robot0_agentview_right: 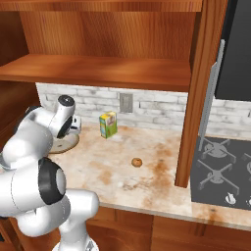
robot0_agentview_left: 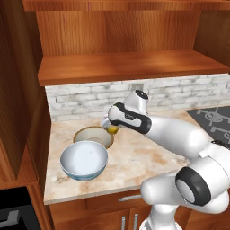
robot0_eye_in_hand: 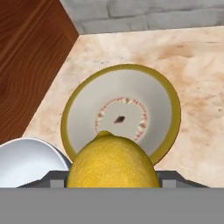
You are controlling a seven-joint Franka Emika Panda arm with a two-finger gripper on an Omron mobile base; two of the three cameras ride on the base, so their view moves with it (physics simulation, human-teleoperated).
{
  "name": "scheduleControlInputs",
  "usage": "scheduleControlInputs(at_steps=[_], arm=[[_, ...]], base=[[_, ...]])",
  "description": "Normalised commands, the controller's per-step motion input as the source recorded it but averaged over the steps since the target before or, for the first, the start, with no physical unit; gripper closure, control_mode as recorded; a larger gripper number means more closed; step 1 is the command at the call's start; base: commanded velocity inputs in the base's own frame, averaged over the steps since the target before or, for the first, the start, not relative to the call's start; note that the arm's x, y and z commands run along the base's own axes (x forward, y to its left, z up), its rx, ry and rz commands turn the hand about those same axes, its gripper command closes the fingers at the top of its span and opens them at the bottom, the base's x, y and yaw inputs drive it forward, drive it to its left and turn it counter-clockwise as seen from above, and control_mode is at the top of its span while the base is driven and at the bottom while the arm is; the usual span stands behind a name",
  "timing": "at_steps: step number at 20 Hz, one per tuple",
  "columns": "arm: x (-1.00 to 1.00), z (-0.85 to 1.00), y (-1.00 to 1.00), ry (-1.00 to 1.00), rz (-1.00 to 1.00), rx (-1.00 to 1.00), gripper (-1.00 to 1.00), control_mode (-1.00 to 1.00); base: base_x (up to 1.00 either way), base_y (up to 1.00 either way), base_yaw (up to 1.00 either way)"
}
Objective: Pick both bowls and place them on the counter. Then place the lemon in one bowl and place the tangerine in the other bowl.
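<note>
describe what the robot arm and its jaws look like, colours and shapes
The arm is glossy white with rounded, tube-like segments and dark grey to black bands and round caps at the joints. The wrist link carries a black sleeve with faint pale lettering. The gripper shows small dark grey jaws. No loose cables are visible.

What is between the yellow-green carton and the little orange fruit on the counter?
Nothing. In the right base view, only bare counter runs between the carton and the tangerine.
</note>
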Motion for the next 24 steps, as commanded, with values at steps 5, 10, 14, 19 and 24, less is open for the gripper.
scheduleControlInputs(at_steps=[5,10,14,19,24], arm=[[0.1,-0.18,0.31,0.01,0.0,0.0,1.0,-1.0],[0.16,-0.25,0.12,0.0,0.0,0.0,1.0,-1.0],[0.18,-0.2,0.03,0.0,0.0,0.0,1.0,-1.0],[0.1,-0.17,0.04,0.0,0.0,0.0,1.0,-1.0],[0.09,-0.14,0.11,0.0,0.0,0.0,1.0,-1.0]], base=[[0.0,0.0,0.0],[0.0,0.0,0.0],[0.0,0.0,0.0],[0.0,0.0,0.0],[0.0,0.0,0.0]])
